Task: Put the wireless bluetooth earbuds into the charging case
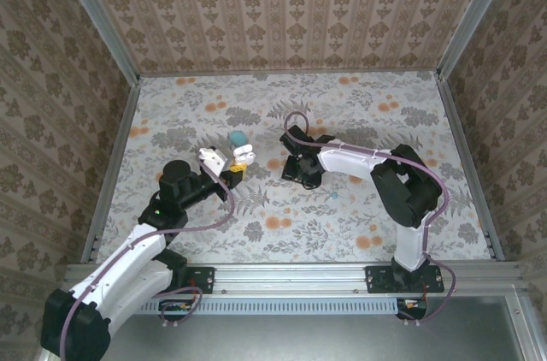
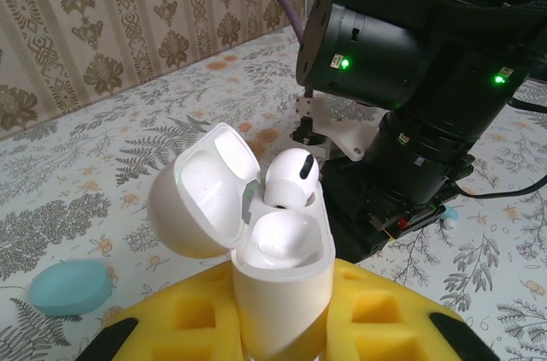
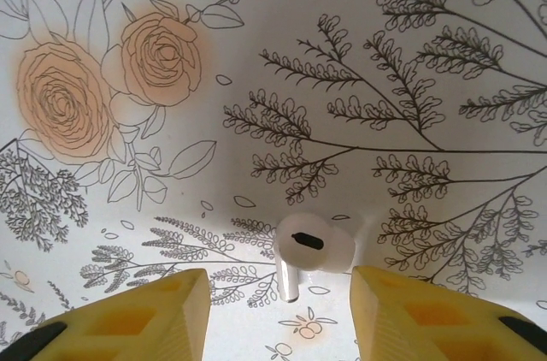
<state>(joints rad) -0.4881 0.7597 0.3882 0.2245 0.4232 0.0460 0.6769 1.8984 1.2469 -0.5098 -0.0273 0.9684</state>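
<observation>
The loose white earbud (image 3: 312, 250) lies on the floral table (image 3: 427, 53) between my right gripper's (image 3: 280, 305) parted yellow fingers (image 3: 128, 318), untouched. It looks light, hard and slick, so I'd pinch its bulbous head. My left gripper (image 2: 282, 335) is clamped on the open charging case (image 2: 286, 284), which has a second earbud (image 2: 291, 180) seated in it.

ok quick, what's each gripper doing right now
left gripper: shut on the open charging case.
right gripper: open, straddling a white earbud lying on the table, not touching it.
</observation>
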